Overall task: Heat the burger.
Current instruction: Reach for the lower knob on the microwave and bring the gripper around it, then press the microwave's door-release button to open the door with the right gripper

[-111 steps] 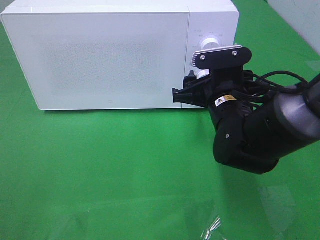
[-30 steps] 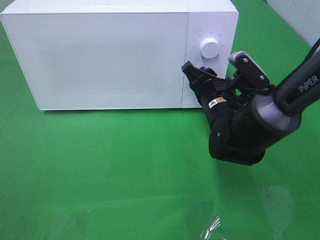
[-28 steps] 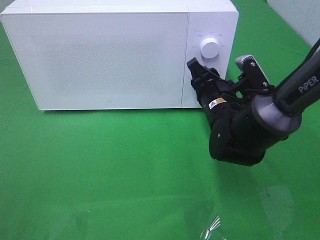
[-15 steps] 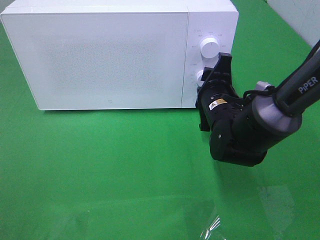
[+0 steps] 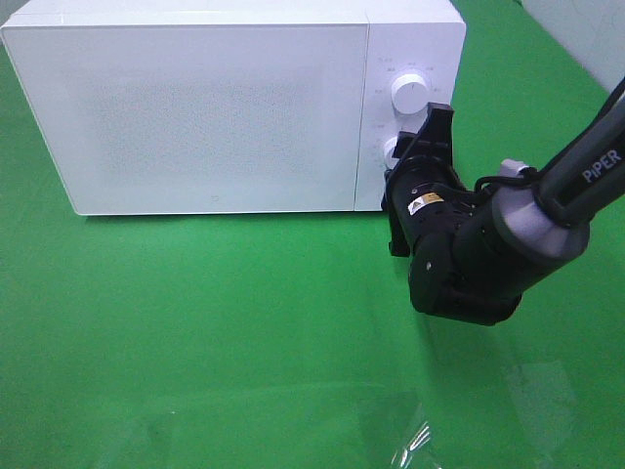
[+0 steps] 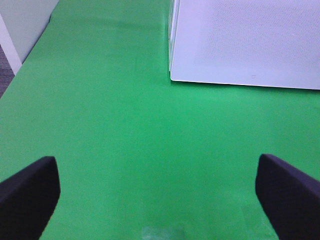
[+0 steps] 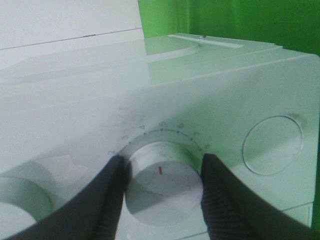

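Note:
The burger is out of view; the white microwave (image 5: 195, 117) has its door closed. My right gripper (image 5: 408, 161) is at the control panel, one finger on each side of the lower knob (image 7: 162, 180). Its dark fingers (image 7: 107, 200) press on the knob's sides, and the knob's red mark points up toward the printed scale. The upper knob (image 5: 409, 93) stands free above it. In the left wrist view my left gripper (image 6: 160, 200) hangs open over bare green cloth, nothing between its fingertips (image 6: 27, 195). The microwave's lower corner (image 6: 172, 77) is ahead of it.
A green cloth (image 5: 215, 322) covers the table. The right arm's bulky black wrist (image 5: 469, 254) hangs in front of the microwave's right end. A round button (image 7: 272, 145) sits beside the held knob. A crumpled bit of clear film (image 5: 415, 445) lies at the table's front edge.
The right gripper turned from slanting beside the upper knob to upright and closed around the lower knob. It has held still over the last half second. The microwave door is unchanged.

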`<state>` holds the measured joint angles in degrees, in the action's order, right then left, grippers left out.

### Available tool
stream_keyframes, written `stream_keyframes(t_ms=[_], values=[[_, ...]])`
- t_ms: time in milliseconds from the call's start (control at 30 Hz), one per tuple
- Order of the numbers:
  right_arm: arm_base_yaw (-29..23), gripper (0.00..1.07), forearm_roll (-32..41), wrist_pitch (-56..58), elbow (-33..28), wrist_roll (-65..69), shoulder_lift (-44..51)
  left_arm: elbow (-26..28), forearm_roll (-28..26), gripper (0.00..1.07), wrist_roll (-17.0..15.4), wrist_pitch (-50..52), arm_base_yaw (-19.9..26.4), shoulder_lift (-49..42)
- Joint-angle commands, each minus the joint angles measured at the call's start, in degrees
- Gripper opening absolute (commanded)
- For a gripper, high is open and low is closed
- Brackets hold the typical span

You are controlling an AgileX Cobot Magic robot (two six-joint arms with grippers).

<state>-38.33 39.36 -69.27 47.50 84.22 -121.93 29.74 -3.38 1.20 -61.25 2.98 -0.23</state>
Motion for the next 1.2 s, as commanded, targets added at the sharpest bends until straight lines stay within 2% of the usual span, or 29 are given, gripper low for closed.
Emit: stream_keyframes(t_ms=[33, 67, 100, 167, 200, 233, 400, 533, 667, 733, 900, 967, 1033, 1133, 1167, 1200], values=[[-0.46, 0.23, -8.42, -0.63, 2.23, -1.83, 0.80, -0.17, 0.11, 0.99, -0.34, 0.00, 0.11, -0.97], [-0.46, 0.31, -7.51, -0.57, 2.23, -2.12, 0.97, -0.17, 0.11, 0.99, -0.34, 0.00, 0.11, -0.97], [-0.46, 0.31, -7.51, -0.57, 2.23, -2.12, 0.97, -0.17, 0.11, 0.99, -0.34, 0.00, 0.11, -0.97], [-0.46, 0.43, -6.42, -0.23, 2.12, -2.18, 1.15, -0.17, 0.11, 0.99, -0.34, 0.00, 0.11, -0.97], [-0.46, 0.43, -6.42, -0.23, 2.12, -2.18, 1.15, -0.17, 0.11, 0.99, -0.34, 0.00, 0.11, -0.97], [-0.57, 0.51, -5.90, -0.23, 1.95, -2.18, 1.15, -0.17, 0.11, 0.99, -0.34, 0.00, 0.11, -0.97], [-1.15, 0.60, -5.61, 0.46, 0.46, -2.18, 1.89, -0.17, 0.11, 0.99, -0.34, 0.00, 0.11, -0.97], [-1.32, 0.63, -5.04, 1.38, -0.80, -2.92, 2.98, -0.17, 0.11, 0.99, -0.34, 0.00, 0.11, -0.97], [-1.32, 0.63, -6.93, 3.27, -3.21, -4.98, 5.27, -0.17, 0.11, 0.99, -0.34, 0.00, 0.11, -0.97], [-1.32, 0.63, -8.19, 5.61, -6.36, -7.05, 8.25, -0.17, 0.11, 0.99, -0.34, 0.00, 0.11, -0.97], [-1.32, 0.63, -9.74, 7.56, -8.65, -10.83, 10.94, -0.17, 0.11, 0.99, -0.34, 0.00, 0.11, -0.97], [-1.32, 0.63, -10.71, 9.57, -10.03, -14.95, 12.61, -0.17, 0.11, 0.99, -0.34, 0.00, 0.11, -0.97], [-1.20, 0.63, -12.78, 16.96, -11.29, -24.35, 16.50, -0.17, 0.11, 0.99, -0.34, 0.00, 0.11, -0.97], [-1.15, 0.63, -13.18, 19.42, -11.29, -27.85, 17.42, -0.17, 0.11, 0.99, -0.34, 0.00, 0.11, -0.97], [-1.15, 0.63, -13.81, 23.49, -11.29, -34.78, 19.14, -0.17, 0.11, 0.99, -0.34, 0.00, 0.11, -0.97], [-1.15, 0.63, -13.81, 23.49, -11.29, -34.78, 19.14, -0.17, 0.11, 0.99, -0.34, 0.00, 0.11, -0.97]])
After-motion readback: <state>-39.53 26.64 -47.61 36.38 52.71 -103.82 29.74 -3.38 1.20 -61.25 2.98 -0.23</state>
